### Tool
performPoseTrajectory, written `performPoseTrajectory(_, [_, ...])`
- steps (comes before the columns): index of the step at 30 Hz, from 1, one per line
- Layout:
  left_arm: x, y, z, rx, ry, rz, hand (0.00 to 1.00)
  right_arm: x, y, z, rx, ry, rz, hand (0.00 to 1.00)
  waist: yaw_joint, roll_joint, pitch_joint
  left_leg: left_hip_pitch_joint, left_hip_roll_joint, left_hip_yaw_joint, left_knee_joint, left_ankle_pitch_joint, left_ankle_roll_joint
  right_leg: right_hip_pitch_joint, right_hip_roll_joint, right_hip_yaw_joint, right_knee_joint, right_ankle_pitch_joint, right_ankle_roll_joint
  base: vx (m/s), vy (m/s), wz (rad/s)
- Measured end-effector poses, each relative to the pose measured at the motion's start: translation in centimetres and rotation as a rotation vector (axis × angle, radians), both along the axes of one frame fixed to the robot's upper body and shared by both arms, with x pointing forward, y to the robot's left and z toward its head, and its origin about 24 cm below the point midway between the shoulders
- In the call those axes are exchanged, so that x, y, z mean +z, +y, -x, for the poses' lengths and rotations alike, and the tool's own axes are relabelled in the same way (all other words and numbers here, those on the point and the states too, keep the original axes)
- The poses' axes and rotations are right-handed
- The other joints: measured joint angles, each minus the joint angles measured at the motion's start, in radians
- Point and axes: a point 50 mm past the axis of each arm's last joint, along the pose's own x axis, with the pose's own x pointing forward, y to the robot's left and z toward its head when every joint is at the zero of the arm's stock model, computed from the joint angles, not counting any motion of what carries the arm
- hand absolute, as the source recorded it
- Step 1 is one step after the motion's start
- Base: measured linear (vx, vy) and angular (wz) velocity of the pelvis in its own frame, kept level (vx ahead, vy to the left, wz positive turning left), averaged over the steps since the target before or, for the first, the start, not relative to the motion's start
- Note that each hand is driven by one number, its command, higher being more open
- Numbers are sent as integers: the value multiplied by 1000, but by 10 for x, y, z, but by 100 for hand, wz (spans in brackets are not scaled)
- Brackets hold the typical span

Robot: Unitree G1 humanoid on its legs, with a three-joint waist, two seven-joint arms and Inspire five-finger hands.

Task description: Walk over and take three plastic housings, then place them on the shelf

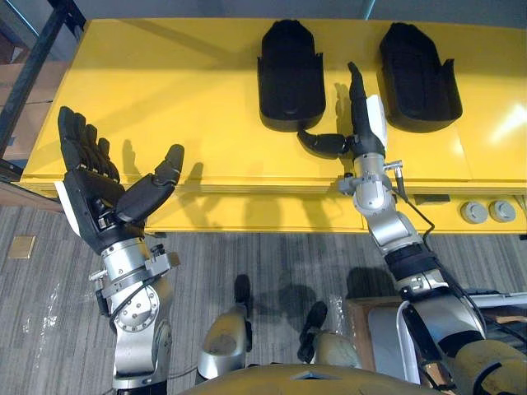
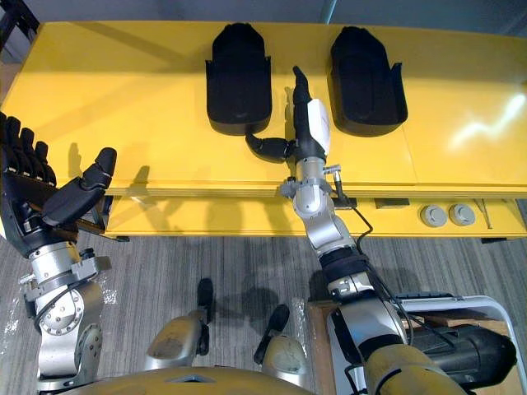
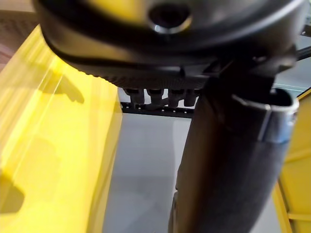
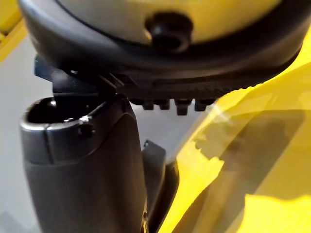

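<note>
Black moulded plastic housing [image 1: 290, 74] lies just left of the right robot hand [image 1: 366, 125] — fingers straight, empty — lengthwise alongside it.

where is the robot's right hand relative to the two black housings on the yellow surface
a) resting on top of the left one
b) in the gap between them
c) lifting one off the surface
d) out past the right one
b: the right hand reaches with straight fingers over the yellow surface, in the gap between the left housing and the right housing, and both housings lie on that surface.
</note>
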Motion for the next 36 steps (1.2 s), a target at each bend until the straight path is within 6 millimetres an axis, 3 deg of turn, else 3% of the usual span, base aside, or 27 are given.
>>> performPoseTrajectory(7, [4, -8, -4, -31, -22, -7, 100, 19, 1, -11, -30, -54, -33, 100, -2, 20, 44, -8, 0, -8, 0, 7, 0, -11, -3, -6, 14, -5, -6, -11, 3, 2])
performPoseTrajectory(15, [7, -9, -7, -30, -38, -4, 100, 21, -3, -13, -41, -63, -103, 100, -1, 32, 55, -19, 4, -21, 0, 16, -6, -25, -4, -16, 36, -17, -14, -18, -5, 5])
performPoseTrajectory(18, [7, -9, -5, -29, -35, -3, 100, 13, 0, 5, -12, -90, -136, 100, 3, 32, 55, -17, 4, -21, 0, 18, -4, -23, -3, -16, 36, -16, -12, 16, -9, -1])
performPoseTrajectory(21, [4, -9, 2, -24, -20, -3, 100, -10, 11, 43, 40, -81, -228, 100, -2, 31, 55, 6, 4, -2, 0, 12, -3, -10, -3, -1, 34, -15, -11, 61, -20, -17])
performPoseTrajectory(22, [3, -9, 5, -20, -12, -4, 100, -22, 15, 60, 59, -60, -262, 100, -9, 29, 55, 27, 5, 14, 0, 2, -4, 4, -3, 12, 32, -15, -11, 62, -13, -31])
performPoseTrajectory(25, [1, -8, 7, -16, -1, -5, 100, -31, 19, 77, 97, -30, -265, 100, -35, 17, 48, 53, 7, 32, -1, -12, -7, 24, -1, 27, 19, -15, -9, 29, -6, -27])
performPoseTrajectory(28, [2, -12, 5, -57, 4, -28, 100, -28, 22, 81, 173, -39, -226, 100, -60, -15, 23, 73, 17, 57, -1, -25, -17, 36, 9, 46, 6, -11, -5, -5, -19, -24])
performPoseTrajectory(31, [1, -15, 4, -101, 13, -61, 100, -16, 28, 79, 248, -93, -70, 100, -55, -33, -15, 92, 25, 57, -1, -25, -18, 60, 20, 45, -5, -10, -3, 13, -39, -3])
performPoseTrajectory(34, [-1, -15, 5, -107, 26, -69, 100, 0, 38, 72, 326, -161, 88, 100, -52, -35, -38, 108, 25, 47, -1, -25, -18, 88, 23, 39, -18, -9, -3, 11, -22, 8])
performPoseTrajectory(36, [-5, -14, 7, -103, 55, -100, 100, 11, 42, 63, 378, -192, 186, 100, -29, -34, -61, 119, 25, 41, -1, -26, -21, 108, 26, 33, -30, -9, -2, -5, -12, 9])
